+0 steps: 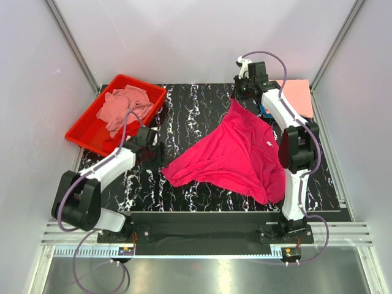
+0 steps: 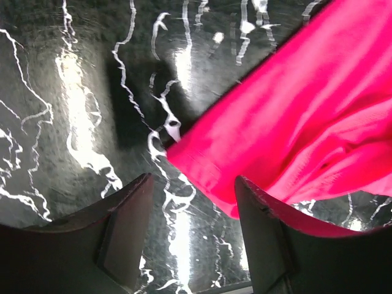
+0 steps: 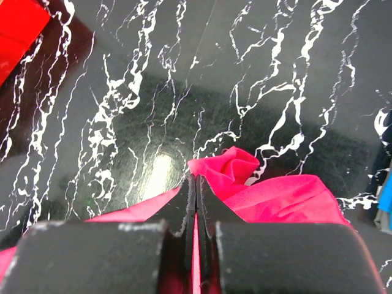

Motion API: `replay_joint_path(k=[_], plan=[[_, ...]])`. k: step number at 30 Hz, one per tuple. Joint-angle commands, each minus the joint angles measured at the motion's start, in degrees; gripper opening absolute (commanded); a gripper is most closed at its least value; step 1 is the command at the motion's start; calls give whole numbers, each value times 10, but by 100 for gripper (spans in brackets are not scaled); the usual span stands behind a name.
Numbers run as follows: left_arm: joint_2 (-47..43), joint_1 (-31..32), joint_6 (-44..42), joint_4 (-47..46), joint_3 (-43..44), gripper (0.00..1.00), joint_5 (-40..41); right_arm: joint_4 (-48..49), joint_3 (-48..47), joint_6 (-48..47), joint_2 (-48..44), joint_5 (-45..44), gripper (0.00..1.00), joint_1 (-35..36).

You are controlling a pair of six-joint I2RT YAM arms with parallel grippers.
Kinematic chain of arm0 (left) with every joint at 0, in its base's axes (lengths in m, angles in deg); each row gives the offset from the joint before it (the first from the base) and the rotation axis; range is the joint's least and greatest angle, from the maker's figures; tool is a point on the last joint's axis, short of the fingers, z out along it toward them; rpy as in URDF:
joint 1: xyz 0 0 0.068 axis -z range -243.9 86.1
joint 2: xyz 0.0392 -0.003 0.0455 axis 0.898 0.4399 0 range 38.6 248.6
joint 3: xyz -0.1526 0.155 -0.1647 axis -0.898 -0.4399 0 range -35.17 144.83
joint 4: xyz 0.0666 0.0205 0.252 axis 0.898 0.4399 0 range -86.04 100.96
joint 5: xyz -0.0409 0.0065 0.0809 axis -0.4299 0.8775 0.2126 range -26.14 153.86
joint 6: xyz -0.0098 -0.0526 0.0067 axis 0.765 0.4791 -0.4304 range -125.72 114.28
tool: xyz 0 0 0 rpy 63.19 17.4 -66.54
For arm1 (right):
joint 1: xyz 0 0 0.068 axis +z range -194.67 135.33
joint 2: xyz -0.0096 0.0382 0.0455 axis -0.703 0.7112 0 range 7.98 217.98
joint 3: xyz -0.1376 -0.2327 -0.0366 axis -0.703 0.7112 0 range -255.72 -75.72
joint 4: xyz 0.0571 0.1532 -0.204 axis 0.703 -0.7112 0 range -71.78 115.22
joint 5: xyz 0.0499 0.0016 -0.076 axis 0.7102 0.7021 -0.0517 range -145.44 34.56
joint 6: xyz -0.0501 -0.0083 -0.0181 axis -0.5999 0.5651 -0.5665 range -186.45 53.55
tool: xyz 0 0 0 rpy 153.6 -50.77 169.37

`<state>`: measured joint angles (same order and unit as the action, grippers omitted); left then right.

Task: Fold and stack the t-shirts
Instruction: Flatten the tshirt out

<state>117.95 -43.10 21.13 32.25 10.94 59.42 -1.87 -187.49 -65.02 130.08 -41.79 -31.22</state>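
Note:
A hot pink t-shirt (image 1: 236, 153) lies spread on the black marbled table, one corner lifted at the far right. My right gripper (image 1: 237, 98) is shut on that corner; in the right wrist view the cloth (image 3: 245, 184) bunches past the closed fingers (image 3: 184, 208). My left gripper (image 1: 158, 160) is open and empty, just left of the shirt's near-left edge (image 2: 202, 171); the shirt's corner shows between its fingers (image 2: 122, 220). A dusty pink t-shirt (image 1: 125, 107) lies crumpled in the red tray (image 1: 86, 136). A salmon-peach folded shirt (image 1: 297, 97) sits at far right, with a teal-blue bit (image 1: 267, 114) beside it.
The red plastic tray stands at the far left corner of the table (image 1: 184, 116); its corner shows in the right wrist view (image 3: 18, 30). Grey walls enclose the table on three sides. An aluminium rail (image 1: 202, 239) runs along the near edge by the arm bases.

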Motion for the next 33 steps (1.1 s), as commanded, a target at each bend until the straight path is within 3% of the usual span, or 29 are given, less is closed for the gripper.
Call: replay_joint_path(k=[1, 10, 18, 29, 32, 33], plan=[[27, -8, -41, -18, 41, 59, -52, 26, 2, -12, -43, 18, 0, -2], [95, -15, -74, 6, 70, 53, -37, 36, 13, -8, -45, 26, 0, -2], [101, -15, -72, 0, 65, 53, -35, 40, 23, -12, -51, 25, 0, -2], [122, -15, -52, 1, 57, 45, -24, 45, 21, -4, -51, 31, 0, -2], [130, -15, -56, -8, 64, 38, -38, 47, 24, -3, -52, 32, 0, -3], [133, -15, -58, -7, 66, 29, -40, 48, 24, -3, -55, 34, 0, -3]])
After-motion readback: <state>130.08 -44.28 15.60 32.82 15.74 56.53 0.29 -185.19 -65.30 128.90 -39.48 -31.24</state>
